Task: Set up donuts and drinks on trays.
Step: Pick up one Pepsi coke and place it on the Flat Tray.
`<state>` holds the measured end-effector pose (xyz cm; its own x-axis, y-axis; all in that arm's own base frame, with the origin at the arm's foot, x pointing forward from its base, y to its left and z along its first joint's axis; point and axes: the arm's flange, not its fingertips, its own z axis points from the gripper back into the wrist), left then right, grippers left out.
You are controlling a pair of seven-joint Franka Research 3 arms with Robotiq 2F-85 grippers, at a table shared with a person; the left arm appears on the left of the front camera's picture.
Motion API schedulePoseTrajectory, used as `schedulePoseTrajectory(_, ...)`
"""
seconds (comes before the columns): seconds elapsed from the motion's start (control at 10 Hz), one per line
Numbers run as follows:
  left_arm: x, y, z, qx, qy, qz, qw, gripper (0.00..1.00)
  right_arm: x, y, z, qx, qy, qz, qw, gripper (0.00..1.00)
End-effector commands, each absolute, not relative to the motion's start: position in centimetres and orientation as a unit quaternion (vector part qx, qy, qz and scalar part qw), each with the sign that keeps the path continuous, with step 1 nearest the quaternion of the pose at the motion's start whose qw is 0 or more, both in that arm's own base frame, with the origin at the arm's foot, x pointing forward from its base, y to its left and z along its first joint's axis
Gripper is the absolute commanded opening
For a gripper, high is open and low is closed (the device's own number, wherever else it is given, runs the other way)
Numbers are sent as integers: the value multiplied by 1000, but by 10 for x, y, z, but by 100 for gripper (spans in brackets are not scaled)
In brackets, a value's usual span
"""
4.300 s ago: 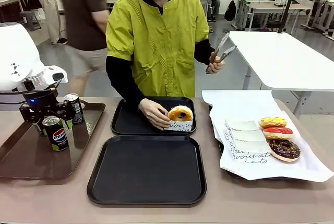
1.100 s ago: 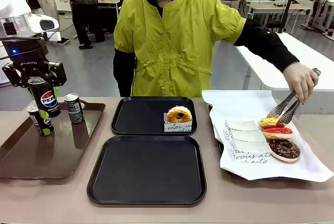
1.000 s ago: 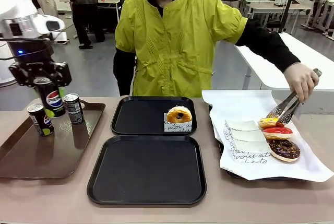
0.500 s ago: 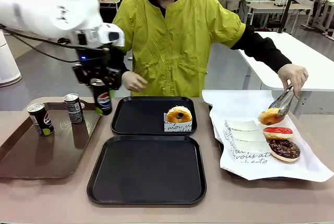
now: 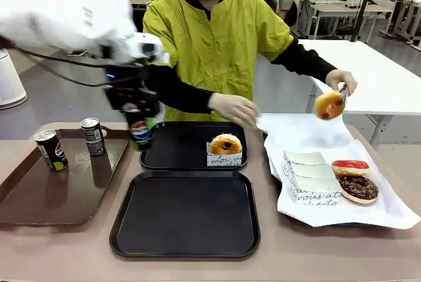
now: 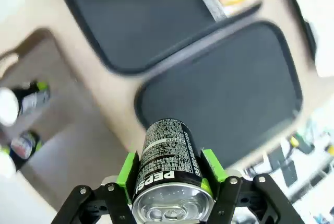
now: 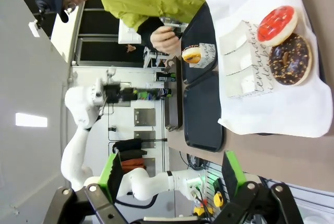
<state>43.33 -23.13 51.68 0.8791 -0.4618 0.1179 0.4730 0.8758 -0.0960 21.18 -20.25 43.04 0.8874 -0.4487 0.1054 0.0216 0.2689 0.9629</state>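
My left gripper (image 5: 139, 125) is shut on a Pepsi can (image 5: 140, 132) and holds it above the left rim of the far black tray (image 5: 177, 154). In the left wrist view the can (image 6: 166, 156) sits between the green pads, with both black trays below. A donut in a paper sleeve (image 5: 226, 147) lies on the far tray. The near black tray (image 5: 185, 216) is bare. Two more cans (image 5: 51, 150) (image 5: 93, 136) stand on the brown tray (image 5: 39, 196). My right gripper (image 7: 171, 174) stands open with nothing between its fingers, high beside the table.
The person holds a donut (image 5: 327, 106) in tongs above the white paper (image 5: 395, 213); the other hand (image 5: 233, 108) hovers over the far tray. A red donut (image 5: 350, 166), a chocolate donut (image 5: 358, 188) and paper sleeves (image 5: 310, 178) lie on the paper.
My left arm carried the can from above the brown tray rightward to the far black tray's left rim. The person lifted a donut off the paper with tongs.
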Motion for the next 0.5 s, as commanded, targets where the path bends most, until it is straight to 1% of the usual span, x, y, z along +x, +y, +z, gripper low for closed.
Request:
schedulePoseTrajectory(0.0,352,-124,571,-65,-42,-242,967,61,212,-202,431,586,-183,-149,775,100)
schedulePoseTrajectory(0.1,344,-102,572,-67,-45,-215,973,61,212,-202,431,586,-183,-149,775,100)
schedulePoseTrajectory(0.3,349,-91,570,-65,-39,-168,983,61,212,-202,431,586,-183,-149,775,100)
schedulePoseTrajectory(0.4,335,-96,579,-86,-37,-217,972,61,212,-202,431,586,-183,-149,775,100)
